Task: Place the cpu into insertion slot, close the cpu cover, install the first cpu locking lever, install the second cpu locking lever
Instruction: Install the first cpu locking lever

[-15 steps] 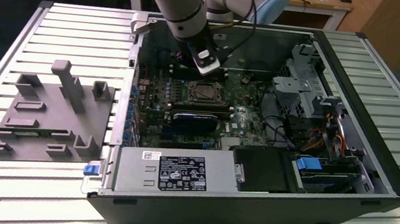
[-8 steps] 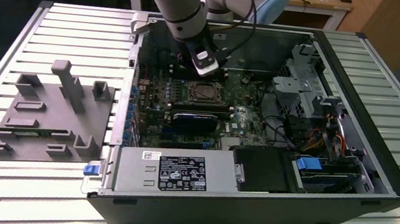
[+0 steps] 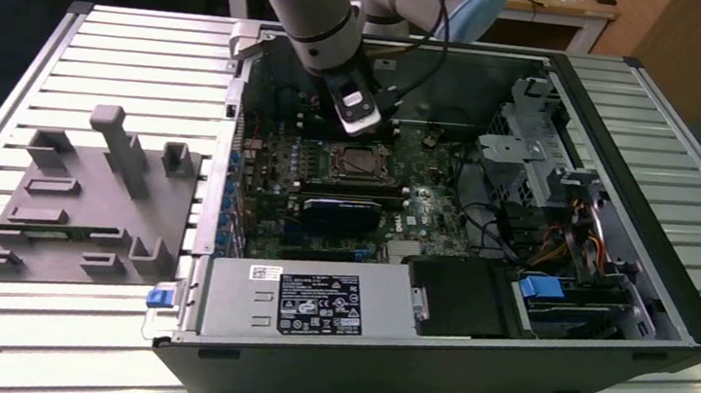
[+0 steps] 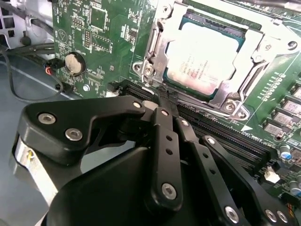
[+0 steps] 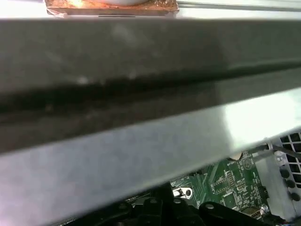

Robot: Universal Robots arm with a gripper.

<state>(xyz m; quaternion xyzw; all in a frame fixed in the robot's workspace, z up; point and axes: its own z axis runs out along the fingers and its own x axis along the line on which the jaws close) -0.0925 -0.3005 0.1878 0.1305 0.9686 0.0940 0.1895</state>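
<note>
Slatted metal surface [image 3: 105, 44] with wooden desks behind. On it lies an open computer case [image 3: 463, 370], side panel off, and a grey moulded tray [image 3: 76, 207] at the exterior view's left, just beside the case. The case holds a green motherboard [image 3: 434, 210], a silver power supply [image 3: 300, 304] along the near wall, a metal drive cage [image 3: 532, 142] with loose cables at the exterior view's right, and a black fan block [image 3: 336, 213] mid-board. The arm reaches down into the case, with the tool [image 3: 365, 125] just above the insertion slot [image 3: 357, 163]. In the second wrist view the cpu [image 4: 202, 59] sits flat in the slot. The cpu cover [image 4: 256, 52] is down over it, framing the silver top through its window. The tool [image 4: 164, 94] has its fingers drawn together with nothing seen between them. Its tip is at the slot's edge, beside the long black memory slots [image 4: 225, 132]. A coin battery [image 4: 74, 63] sits on the board off to the side.
</note>
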